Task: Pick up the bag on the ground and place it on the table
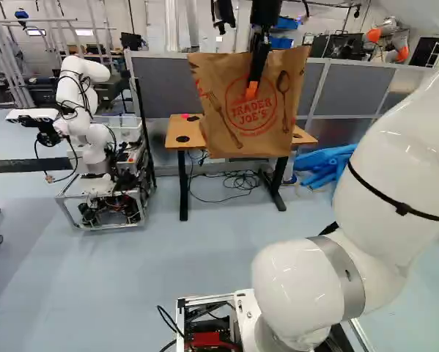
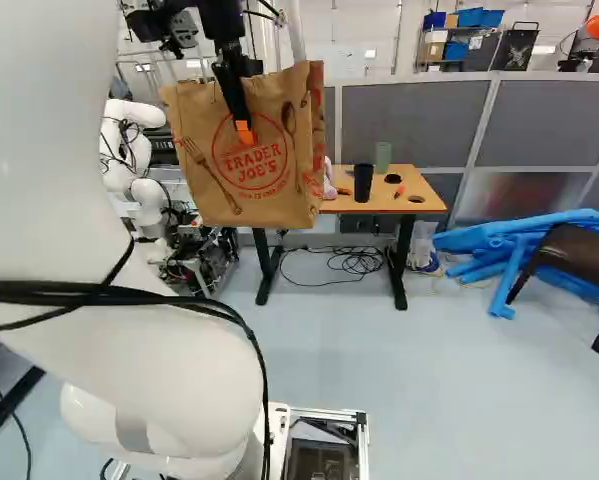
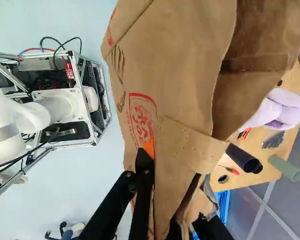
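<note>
My gripper is clamped on the wall of the brown paper bag, one orange-tipped finger lying over its printed front. The bag hangs upright off the floor, and in the left base view it covers the middle of the wooden table. From the wrist, the gripper pinches the paper beside the red print; its other finger is mostly hidden by the bag. The bag's open mouth faces the tabletop side. The bag is not over the table.
On the table stand a black cup and a green cup, with a pale purple item nearby. Cables lie under it. Another robot stands to the left; blue wrapped pieces and a dark chair are at the right.
</note>
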You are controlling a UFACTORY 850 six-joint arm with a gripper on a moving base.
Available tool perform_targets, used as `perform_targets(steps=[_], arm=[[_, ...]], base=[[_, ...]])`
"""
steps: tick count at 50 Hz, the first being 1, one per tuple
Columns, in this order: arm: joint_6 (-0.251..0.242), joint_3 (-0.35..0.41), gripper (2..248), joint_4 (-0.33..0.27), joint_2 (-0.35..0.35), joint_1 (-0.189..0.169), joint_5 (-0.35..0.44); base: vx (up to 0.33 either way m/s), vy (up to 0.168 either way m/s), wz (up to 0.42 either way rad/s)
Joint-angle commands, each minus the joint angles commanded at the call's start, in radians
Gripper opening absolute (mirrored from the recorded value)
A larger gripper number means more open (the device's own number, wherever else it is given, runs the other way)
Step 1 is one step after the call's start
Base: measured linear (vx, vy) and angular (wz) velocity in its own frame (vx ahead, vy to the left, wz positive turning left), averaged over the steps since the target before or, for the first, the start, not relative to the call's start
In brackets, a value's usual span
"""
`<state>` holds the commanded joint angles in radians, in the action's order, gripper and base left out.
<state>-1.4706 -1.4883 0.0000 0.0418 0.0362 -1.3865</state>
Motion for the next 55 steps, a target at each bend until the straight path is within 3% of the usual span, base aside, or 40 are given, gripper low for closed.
perform_targets(steps=[28, 55], arm=[[0.0, 0.0, 21, 0.0, 0.0, 0.0, 0.0], [0.0, 0.0, 21, 0.0, 0.0, 0.0, 0.0]], base=[[0.191, 0.15, -0.025], [0.207, 0.084, -0.023]])
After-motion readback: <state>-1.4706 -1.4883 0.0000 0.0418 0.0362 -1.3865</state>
